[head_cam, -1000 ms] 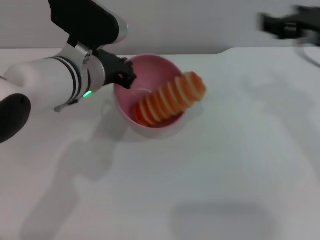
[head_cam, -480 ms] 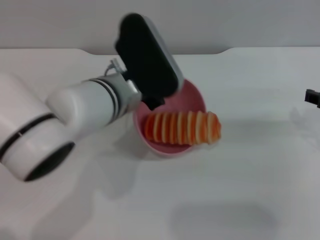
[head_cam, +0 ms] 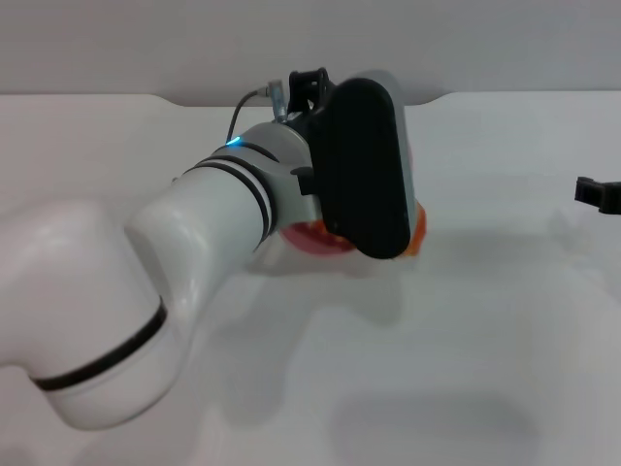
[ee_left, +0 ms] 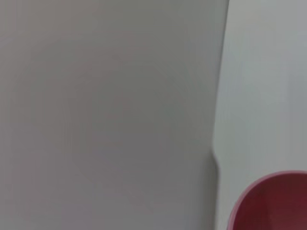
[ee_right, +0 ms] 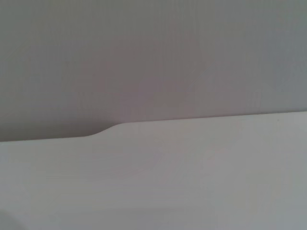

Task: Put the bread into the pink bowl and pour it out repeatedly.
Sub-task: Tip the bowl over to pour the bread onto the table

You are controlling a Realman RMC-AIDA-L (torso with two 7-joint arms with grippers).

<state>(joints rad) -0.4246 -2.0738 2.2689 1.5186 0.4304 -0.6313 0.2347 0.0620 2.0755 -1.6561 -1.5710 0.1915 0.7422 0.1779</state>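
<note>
My left arm reaches across the middle of the head view, and its black wrist housing [head_cam: 361, 165] covers most of the pink bowl [head_cam: 309, 238]. Only a pink-red sliver of the bowl shows below the housing. The left gripper itself is partly hidden behind the housing; the bowl is tipped over with the wrist, off to the right. An orange end of the bread [head_cam: 418, 235] sticks out at the housing's right edge, low over the table. The left wrist view shows part of the bowl's rim [ee_left: 268, 201]. My right gripper [head_cam: 596, 193] hangs at the far right edge, away from the bowl.
The white table [head_cam: 466, 340] has a back edge with a stepped notch [head_cam: 427, 99] against a grey wall. The right wrist view shows only that table edge [ee_right: 105, 130] and the wall.
My left arm has rolled further over and swung right, tipping the bowl more; its wrist now hides the bowl and most of the bread. The right gripper has moved down and out to the right edge.
</note>
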